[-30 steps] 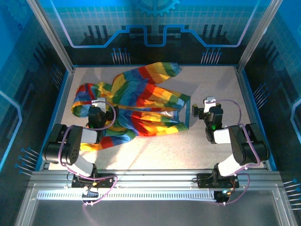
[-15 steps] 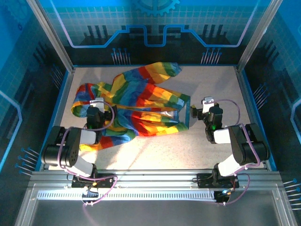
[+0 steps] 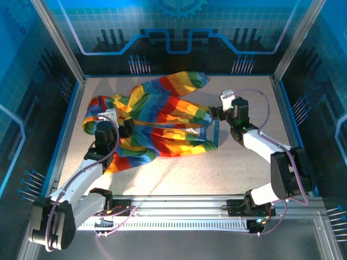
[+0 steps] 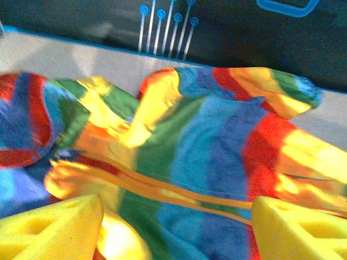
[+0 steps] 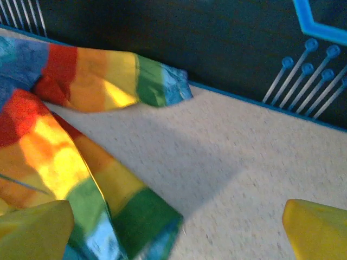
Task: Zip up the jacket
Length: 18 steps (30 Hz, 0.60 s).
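Left end effector [image 3: 129, 125] open over jacket [image 3: 162, 108] zipper [image 4: 162, 189], left side; right end effector [image 3: 214, 114] open at its right hem

Small rainbow-striped soft fabric hooded jacket [image 3: 157, 116] lies spread flat, front up, sideways, left of centre. Hood [image 3: 95, 111] at left, teal-edged hem [image 3: 215, 132] at right. One sleeve [image 3: 187, 81] angles to the far side. Orange zipper [image 3: 162, 125] runs left-right across the middle. Front gapes near the hem, pale lining [image 3: 192, 131] showing. Fabric rumpled along the near edge.
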{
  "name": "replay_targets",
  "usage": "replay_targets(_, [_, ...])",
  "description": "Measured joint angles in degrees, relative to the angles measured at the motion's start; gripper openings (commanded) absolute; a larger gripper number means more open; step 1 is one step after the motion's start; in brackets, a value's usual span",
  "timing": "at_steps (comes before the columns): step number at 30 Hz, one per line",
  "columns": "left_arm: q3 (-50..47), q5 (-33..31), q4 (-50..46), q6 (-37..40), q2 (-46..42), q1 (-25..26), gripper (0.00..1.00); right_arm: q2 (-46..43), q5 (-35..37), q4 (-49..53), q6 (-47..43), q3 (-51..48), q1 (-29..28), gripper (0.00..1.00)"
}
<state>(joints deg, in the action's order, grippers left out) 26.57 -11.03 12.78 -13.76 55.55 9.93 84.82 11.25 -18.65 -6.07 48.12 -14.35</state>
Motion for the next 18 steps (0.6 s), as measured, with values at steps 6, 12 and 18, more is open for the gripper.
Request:
replay_targets(6, [1.3,-0.7,-7.9,-12.5,2.9,12.3,0.64,15.8,0.5,21.2,5.2,24.7,-6.8,0.89])
replay_targets(12, [8.7,-0.6,-11.2,-19.5,19.6,25.0,0.63,30.9,-5.0,35.8,11.0,41.1,-9.3,0.69])
replay_targets(18, [19.8,0.2,-11.8,-24.2,36.7,33.9,0.62,41.4,-11.0,49.9,15.6,48.0,-9.2,0.63])
